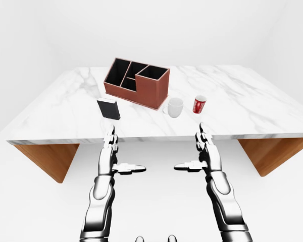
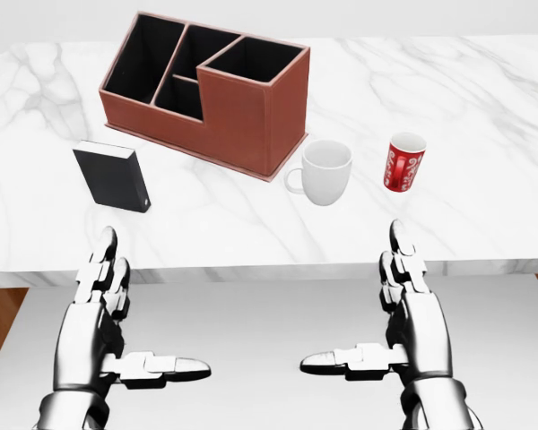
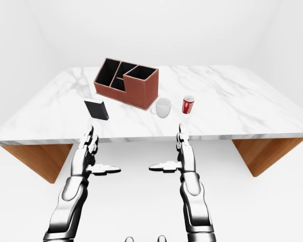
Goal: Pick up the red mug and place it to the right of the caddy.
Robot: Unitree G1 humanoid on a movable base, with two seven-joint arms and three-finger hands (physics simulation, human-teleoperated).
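We see the caddy (image 2: 211, 94) standing at the upper left of the head view, a brown box with dark compartments that all look empty. Just beside its right end sits a white mug (image 2: 325, 171), handle turned left toward the caddy; whether they touch we cannot tell. The red mug (image 2: 404, 161) stands upright to the right of the white one, apart from it, and we cannot see into either mug well enough to tell its contents. A small black box (image 2: 114, 176) stands below the caddy's left end.

All of these rest on a white marble surface (image 1: 232, 96) with wooden supports under it, set in a plain white room.

Our left hand (image 2: 108, 309) and right hand (image 2: 402, 309) hang below the surface's near edge, fingers close together and thumbs pointing inward toward each other, holding nothing.
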